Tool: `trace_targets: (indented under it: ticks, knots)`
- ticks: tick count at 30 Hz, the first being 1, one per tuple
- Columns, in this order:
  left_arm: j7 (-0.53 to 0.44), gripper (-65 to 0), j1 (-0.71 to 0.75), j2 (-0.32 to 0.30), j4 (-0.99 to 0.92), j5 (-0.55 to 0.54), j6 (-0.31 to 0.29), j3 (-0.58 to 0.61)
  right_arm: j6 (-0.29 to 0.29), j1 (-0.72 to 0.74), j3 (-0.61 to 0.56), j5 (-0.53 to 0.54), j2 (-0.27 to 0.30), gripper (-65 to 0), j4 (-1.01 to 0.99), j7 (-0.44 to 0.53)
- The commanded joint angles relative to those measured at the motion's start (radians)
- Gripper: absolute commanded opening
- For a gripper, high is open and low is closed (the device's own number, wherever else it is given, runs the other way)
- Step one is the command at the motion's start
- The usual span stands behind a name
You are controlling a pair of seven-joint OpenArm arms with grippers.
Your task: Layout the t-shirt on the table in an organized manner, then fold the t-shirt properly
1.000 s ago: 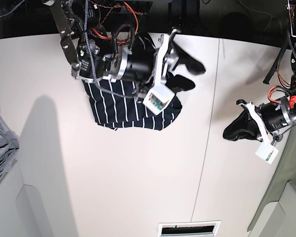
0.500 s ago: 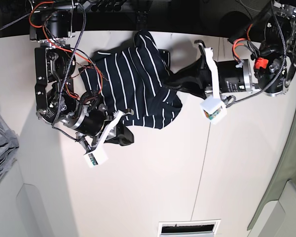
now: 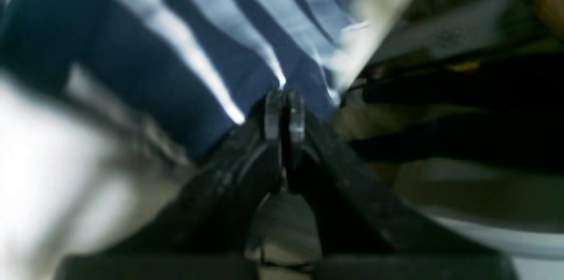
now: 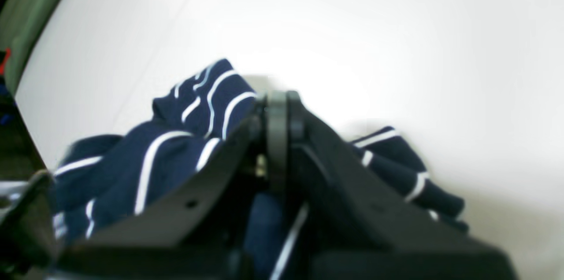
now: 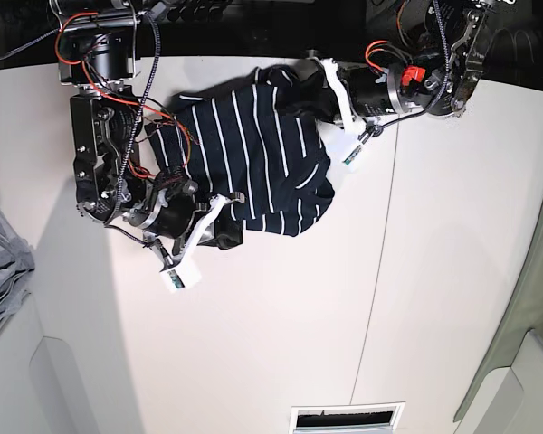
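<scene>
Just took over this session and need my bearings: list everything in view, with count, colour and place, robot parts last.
t-shirt: one, dark navy with thin white stripes, bunched at the far middle of the table.
table: one, white, with a thin dark seam.
cloth: one, light grey, crumpled at the base view's left edge.
vent: one, white-framed slot, near edge of the base view.
right gripper: one, black, shut just above the t-shirt's near edge.
left gripper: one, black, shut on the t-shirt's far edge.
</scene>
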Motion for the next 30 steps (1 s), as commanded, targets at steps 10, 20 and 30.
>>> trace_targets:
  ticks: [10, 20, 30]
  knots:
    - [-0.015, -63.5, -0.016, -0.016, -0.086, 0.000, -0.010, -0.138, 0.007, 0.022, 0.001, 0.048, 0.003, -65.0, 0.019, 0.023]
    - [-0.002, -63.5, -0.076, -0.087, -0.081, -0.052, -0.010, -0.149, 0.006, 0.032, 0.013, -0.093, 0.010, -65.0, 0.016, 0.061]
    - [0.137, -63.5, 0.005, -0.147, 0.247, -0.302, -0.010, -0.391, 0.000, 0.033, 0.013, -0.054, 0.132, -65.0, 0.001, 0.095]
